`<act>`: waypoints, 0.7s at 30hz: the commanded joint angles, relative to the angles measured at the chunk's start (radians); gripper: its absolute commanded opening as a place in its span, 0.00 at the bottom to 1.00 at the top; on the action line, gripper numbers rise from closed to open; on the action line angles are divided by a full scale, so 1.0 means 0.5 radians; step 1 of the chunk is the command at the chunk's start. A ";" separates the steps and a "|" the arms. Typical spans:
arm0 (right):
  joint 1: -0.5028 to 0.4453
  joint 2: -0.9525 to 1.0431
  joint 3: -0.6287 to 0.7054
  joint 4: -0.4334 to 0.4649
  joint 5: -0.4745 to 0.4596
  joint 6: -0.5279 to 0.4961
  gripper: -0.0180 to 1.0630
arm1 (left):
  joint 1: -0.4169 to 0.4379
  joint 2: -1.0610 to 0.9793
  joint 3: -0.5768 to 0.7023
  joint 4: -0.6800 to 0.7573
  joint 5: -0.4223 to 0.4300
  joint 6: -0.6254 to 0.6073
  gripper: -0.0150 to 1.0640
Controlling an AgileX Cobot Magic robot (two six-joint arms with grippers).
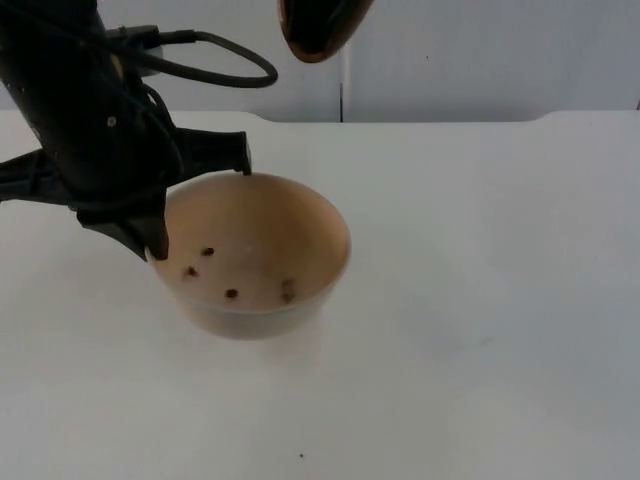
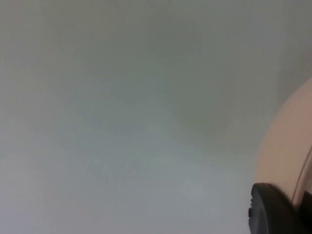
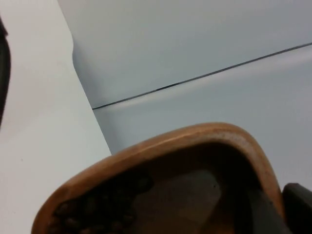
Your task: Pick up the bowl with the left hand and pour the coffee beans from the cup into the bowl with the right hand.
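A beige bowl (image 1: 270, 225) sits at the table's left of centre, with several coffee beans (image 1: 231, 293) scattered on its bottom. My left gripper (image 1: 195, 205) is shut on the bowl's near-left rim; one fingertip (image 2: 273, 212) lies against the bowl's outer wall (image 2: 287, 146). Whether the bowl rests on the table or hangs just above it I cannot tell. A brown cup (image 1: 318, 25) hangs tilted high above and behind the bowl, mouth facing down. My right gripper (image 3: 287, 214) is shut on the cup (image 3: 195, 146), with coffee beans (image 3: 97, 204) heaped at its lip.
The white table (image 1: 480, 300) stretches wide to the right and in front of the bowl. A single dark speck (image 1: 301, 456) lies near the front edge. The grey partition wall (image 1: 480, 60) closes off the back.
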 commanded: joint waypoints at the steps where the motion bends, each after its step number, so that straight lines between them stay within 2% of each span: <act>1: 0.017 -0.023 0.001 -0.045 0.020 0.018 0.02 | -0.009 -0.017 -0.003 -0.024 -0.022 -0.018 0.01; 10: 0.031 -0.023 0.001 -0.097 0.035 0.028 0.02 | -0.009 -0.017 -0.003 -0.028 -0.025 -0.018 0.01; 14: 0.058 -0.023 0.001 -0.209 0.052 0.028 0.02 | -0.009 -0.017 -0.003 -0.028 -0.030 -0.018 0.01; 21: 0.083 -0.023 0.001 -0.263 0.058 0.008 0.02 | -0.009 -0.017 -0.003 -0.028 -0.030 -0.018 0.01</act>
